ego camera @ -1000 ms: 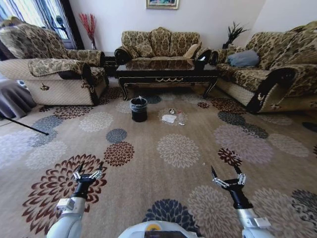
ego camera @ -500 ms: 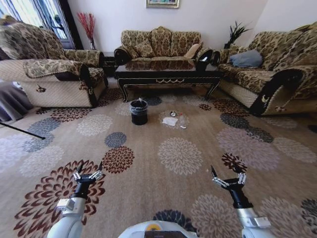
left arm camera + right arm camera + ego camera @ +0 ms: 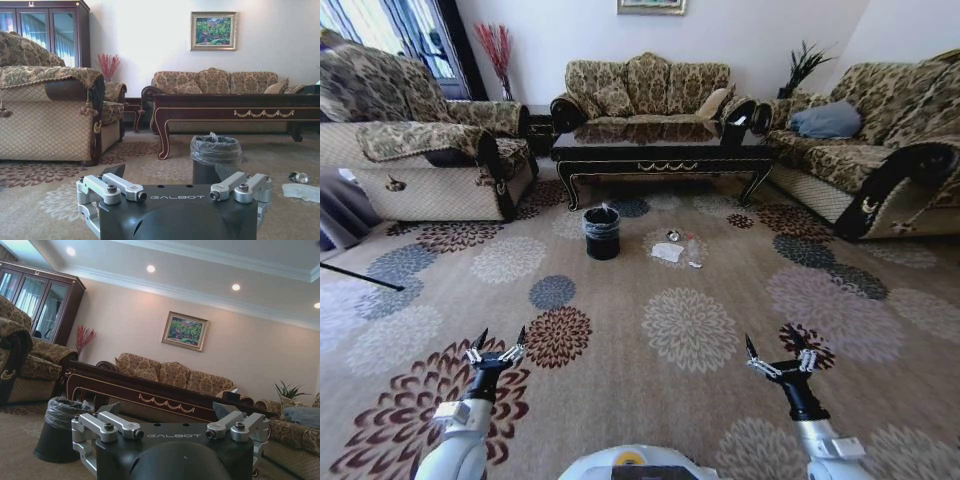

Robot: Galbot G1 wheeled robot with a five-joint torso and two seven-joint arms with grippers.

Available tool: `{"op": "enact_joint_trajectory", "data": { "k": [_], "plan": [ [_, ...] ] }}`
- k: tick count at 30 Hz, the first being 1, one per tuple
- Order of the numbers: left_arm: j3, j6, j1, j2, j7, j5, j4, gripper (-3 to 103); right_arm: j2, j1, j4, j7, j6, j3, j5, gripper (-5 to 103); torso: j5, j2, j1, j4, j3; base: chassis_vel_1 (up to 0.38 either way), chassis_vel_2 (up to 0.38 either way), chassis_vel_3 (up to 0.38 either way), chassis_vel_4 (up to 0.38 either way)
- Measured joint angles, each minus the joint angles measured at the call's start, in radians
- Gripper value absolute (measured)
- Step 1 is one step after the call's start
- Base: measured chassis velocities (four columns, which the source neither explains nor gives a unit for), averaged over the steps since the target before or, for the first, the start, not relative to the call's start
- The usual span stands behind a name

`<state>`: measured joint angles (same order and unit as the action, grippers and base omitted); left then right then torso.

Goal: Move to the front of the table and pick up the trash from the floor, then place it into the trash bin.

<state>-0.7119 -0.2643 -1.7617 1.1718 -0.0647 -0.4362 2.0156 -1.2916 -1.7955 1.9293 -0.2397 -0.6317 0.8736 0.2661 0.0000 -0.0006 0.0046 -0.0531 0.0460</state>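
Note:
The dark glossy table (image 3: 660,160) stands ahead, in front of the middle sofa. On the flowered carpet floor (image 3: 620,330) before it lies the trash: a white napkin (image 3: 668,252), a clear bottle (image 3: 694,250) and a small silvery can (image 3: 672,236). The black trash bin (image 3: 601,232) with its plastic liner stands just left of them. My left gripper (image 3: 500,341) and right gripper (image 3: 778,346) hang open and empty low in the head view, well short of the trash. The left wrist view shows the bin (image 3: 215,155), can (image 3: 299,177) and napkin (image 3: 302,192).
A patterned armchair (image 3: 430,160) stands at the left and a sofa (image 3: 880,150) with a grey cushion at the right, flanking the table. A thin dark rod (image 3: 360,277) lies on the carpet at far left. Open carpet stretches between me and the trash.
The whole head view has shifted: the table, bin and trash sit slightly lower and nearer, so the camera has moved forward. Both arms hold the same pose, grippers still open.

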Motion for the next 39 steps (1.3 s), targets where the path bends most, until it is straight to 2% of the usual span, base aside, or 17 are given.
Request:
{"op": "enact_joint_trajectory", "data": {
  "k": [39],
  "plan": [
    [-0.003,-0.001,0.001,0.000,0.000,0.000,-0.010,100,0.008,0.010,-0.011,-0.026,0.006,-0.007,-0.003,100,0.0000,0.000,0.000,0.0001,0.001,-0.119,0.118,0.127,-0.119]
  ]
}}
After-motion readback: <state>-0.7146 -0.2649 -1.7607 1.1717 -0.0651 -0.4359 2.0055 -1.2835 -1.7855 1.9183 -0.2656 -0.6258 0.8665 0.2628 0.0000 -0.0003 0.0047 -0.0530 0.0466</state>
